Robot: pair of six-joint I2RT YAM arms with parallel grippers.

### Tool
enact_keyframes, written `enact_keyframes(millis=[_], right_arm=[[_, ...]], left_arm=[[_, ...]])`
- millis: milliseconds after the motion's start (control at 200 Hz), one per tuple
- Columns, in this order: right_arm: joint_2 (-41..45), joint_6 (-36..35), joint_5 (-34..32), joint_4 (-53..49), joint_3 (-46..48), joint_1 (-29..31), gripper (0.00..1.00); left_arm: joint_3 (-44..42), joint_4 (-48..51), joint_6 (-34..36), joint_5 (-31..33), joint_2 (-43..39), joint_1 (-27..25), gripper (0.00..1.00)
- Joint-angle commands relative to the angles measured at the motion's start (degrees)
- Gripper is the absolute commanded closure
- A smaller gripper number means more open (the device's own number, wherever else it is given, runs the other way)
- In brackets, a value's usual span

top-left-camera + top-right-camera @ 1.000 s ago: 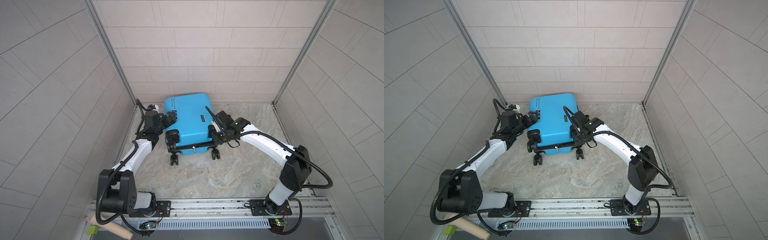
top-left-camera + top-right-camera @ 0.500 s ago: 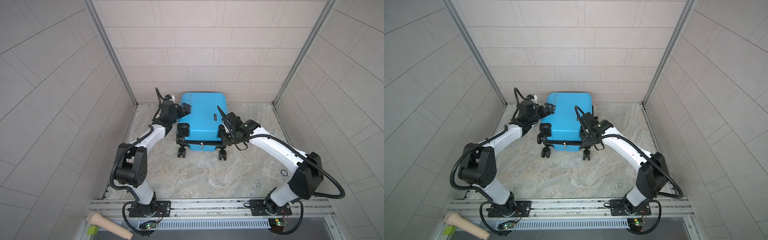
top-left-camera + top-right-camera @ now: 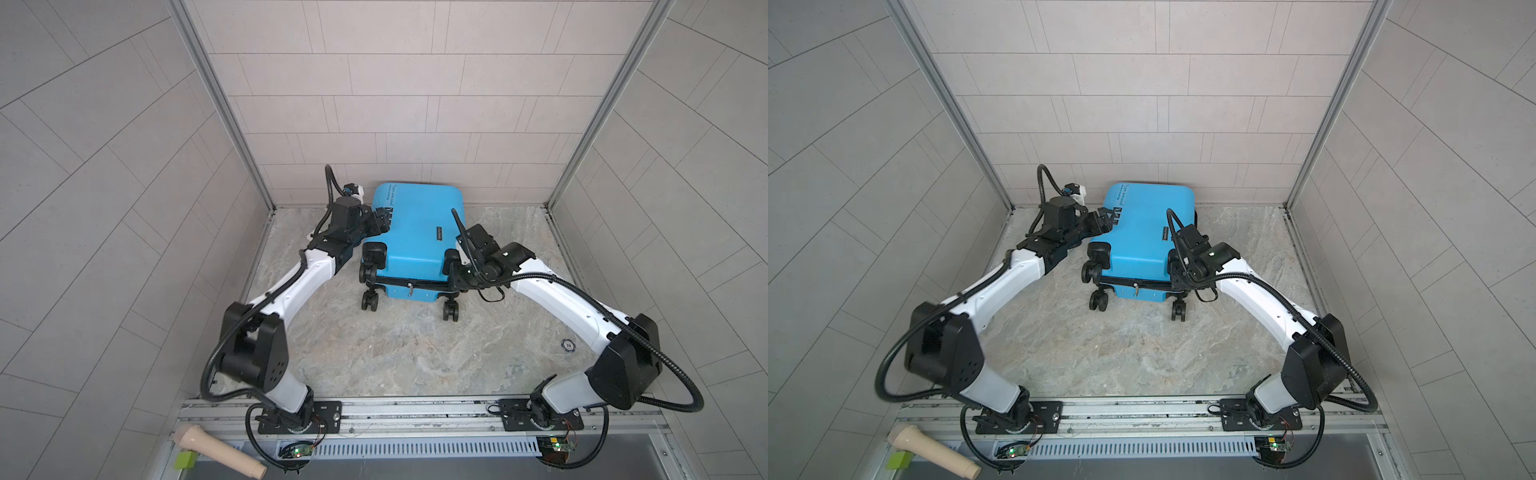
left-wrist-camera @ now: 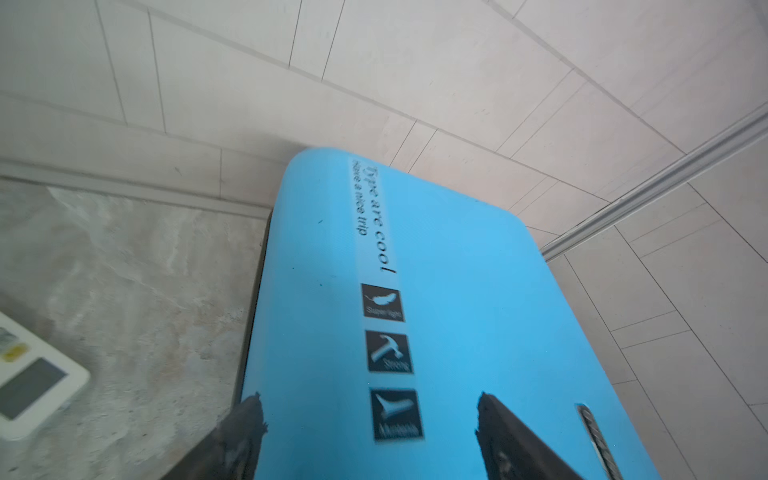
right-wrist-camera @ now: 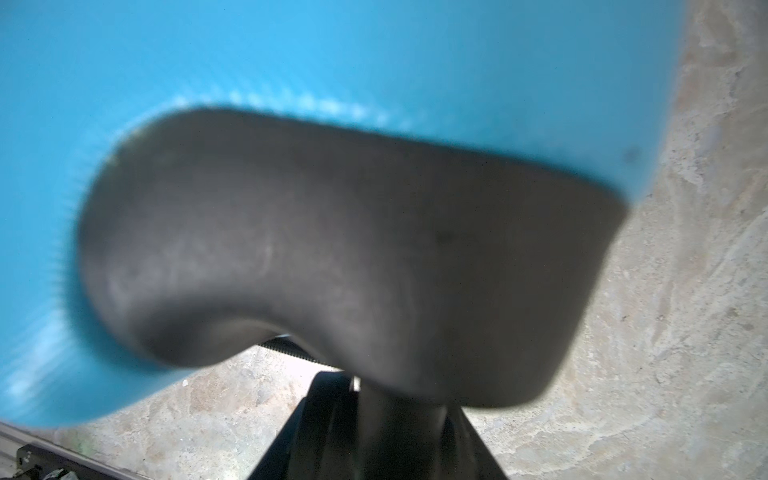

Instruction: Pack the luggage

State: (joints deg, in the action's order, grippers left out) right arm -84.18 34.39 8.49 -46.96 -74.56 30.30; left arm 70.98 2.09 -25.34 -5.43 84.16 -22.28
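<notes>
Your left tool point(image 3: 380, 222) has travelled mainly toward the right edge of the desk point(image 3: 415, 353) over the last second; its jaws stand wide, spread above the left long side of the luggage point(image 3: 415, 232), and the left wrist view shows them clamping nothing. Your right tool point(image 3: 456, 272) has followed the near right wheel housing point(image 5: 332, 249) and sits hard against it; that blurred black housing fills the right wrist view, so you cannot tell whether those jaws grip it or merely press.

Outward from both, the luggage lies flat and closed, printed shell up; its head is at the far edge by the back wall point(image 3: 415, 124), and its wheels point(image 3: 369, 300) point toward the near edge. A second ago it lay skewed and closer to the left edge; now its long axis runs squarely from far edge to near edge. The left tool stands beside that axis and the right at its wheeled end, so neither arm has ground to cover; the zipper point(image 3: 409, 286) along the near end lies closer to the right tool.
</notes>
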Motion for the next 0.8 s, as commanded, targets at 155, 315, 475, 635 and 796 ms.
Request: enact_keyframes(millis=[155,315,475,635,796], right_arm=[[2.4,-2.7,8.8,3.8,-4.2,1.6,0.85],[2.0,-2.3,8.8,3.8,-4.2,1.5,0.87],[1.6,-1.6,8.8,4.4,-3.4,1.6,0.89],[2.9,0.6,8.1,6.6,0.1,1.8,0.93],[5.4,5.7,7.7,12.3,6.2,3.2,0.95]], left_arm=[[-13.3,11.9,4.1,20.7,-23.3,-16.8,0.16],[-23.3,11.0,-3.5,30.8,-28.4,-29.6,0.17],[-30.0,3.9,-7.4,30.0,-24.8,-31.6,0.18],[-29.7,1.7,-4.6,33.4,-19.2,-30.2,0.19],[-30.6,-0.3,-4.7,30.6,-16.4,-24.8,0.20]])
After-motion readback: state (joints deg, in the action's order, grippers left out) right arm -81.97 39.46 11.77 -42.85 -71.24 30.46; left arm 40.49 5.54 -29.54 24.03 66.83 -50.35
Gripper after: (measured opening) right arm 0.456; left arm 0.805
